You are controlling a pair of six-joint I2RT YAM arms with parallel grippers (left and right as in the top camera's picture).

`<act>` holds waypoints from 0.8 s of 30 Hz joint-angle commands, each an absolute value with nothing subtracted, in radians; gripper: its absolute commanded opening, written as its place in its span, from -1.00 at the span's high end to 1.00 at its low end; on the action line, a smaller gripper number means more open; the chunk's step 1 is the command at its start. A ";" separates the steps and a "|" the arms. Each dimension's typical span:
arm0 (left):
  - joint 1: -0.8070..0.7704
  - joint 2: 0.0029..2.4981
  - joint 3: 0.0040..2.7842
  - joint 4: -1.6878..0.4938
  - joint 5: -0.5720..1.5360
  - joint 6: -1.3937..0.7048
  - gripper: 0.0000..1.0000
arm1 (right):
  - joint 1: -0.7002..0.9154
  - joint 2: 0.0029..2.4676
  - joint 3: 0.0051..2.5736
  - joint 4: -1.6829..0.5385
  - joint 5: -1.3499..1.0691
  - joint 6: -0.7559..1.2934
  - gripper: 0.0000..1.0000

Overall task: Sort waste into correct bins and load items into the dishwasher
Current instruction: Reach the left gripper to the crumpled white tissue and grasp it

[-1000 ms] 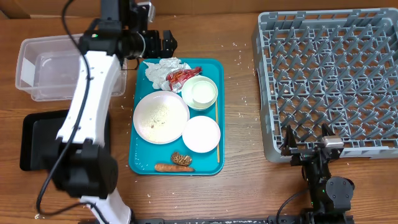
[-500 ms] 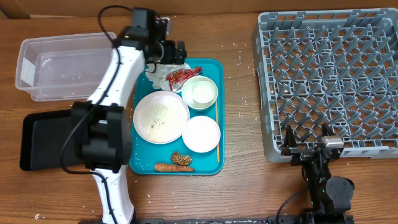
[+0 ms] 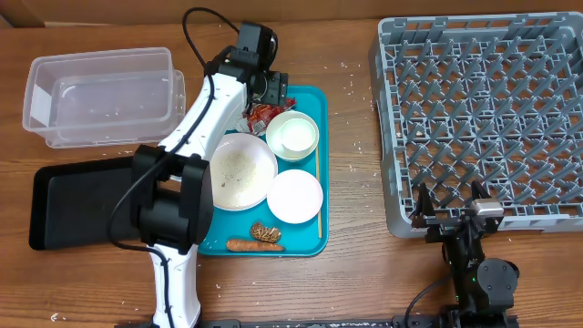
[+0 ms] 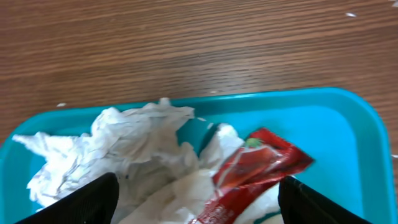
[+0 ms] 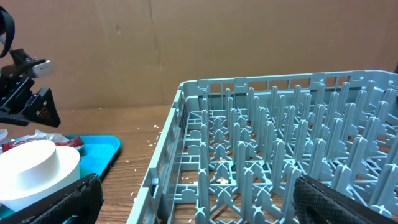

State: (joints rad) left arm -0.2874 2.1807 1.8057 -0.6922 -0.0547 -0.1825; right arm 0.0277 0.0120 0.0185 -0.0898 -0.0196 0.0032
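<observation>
The crumpled white tissue [image 4: 124, 149] and red-and-silver wrapper [image 4: 255, 168] lie touching at the far end of the teal tray [image 4: 348, 124] on the wooden counter [image 4: 186, 50]. The left end effector [image 4: 199, 205] hovers just over them, fingers spread wide to either side, gripping nothing. The right end effector [image 5: 196, 202] sits at the near edge of the grey dish rack [image 5: 280, 112], fully spread and empty

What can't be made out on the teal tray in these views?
- crumpled tissue: overhead, the left arm covers most of it; left wrist, bottom edge cuts it off.
- red-and-silver wrapper: left wrist, lower end runs out of frame.
- left gripper: whether its fingers touch either, hidden below that edge.
- round white plate: overhead, left rim under the arm.
- brown lump: overhead, too small to identify.
</observation>
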 commanded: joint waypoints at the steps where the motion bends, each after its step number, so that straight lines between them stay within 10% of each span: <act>1: -0.282 2.205 1.819 -0.701 -0.099 -0.247 -0.65 | 0.033 0.003 0.008 -0.083 -0.021 0.003 -1.00; 19: -0.282 2.255 1.844 -0.716 -0.104 -0.323 -0.47 | 0.033 0.003 0.008 -0.083 -0.021 0.003 -1.00; 24: -0.282 2.255 1.872 -0.731 -0.104 -0.323 -0.16 | 0.033 0.003 0.008 -0.083 -0.021 0.003 -1.00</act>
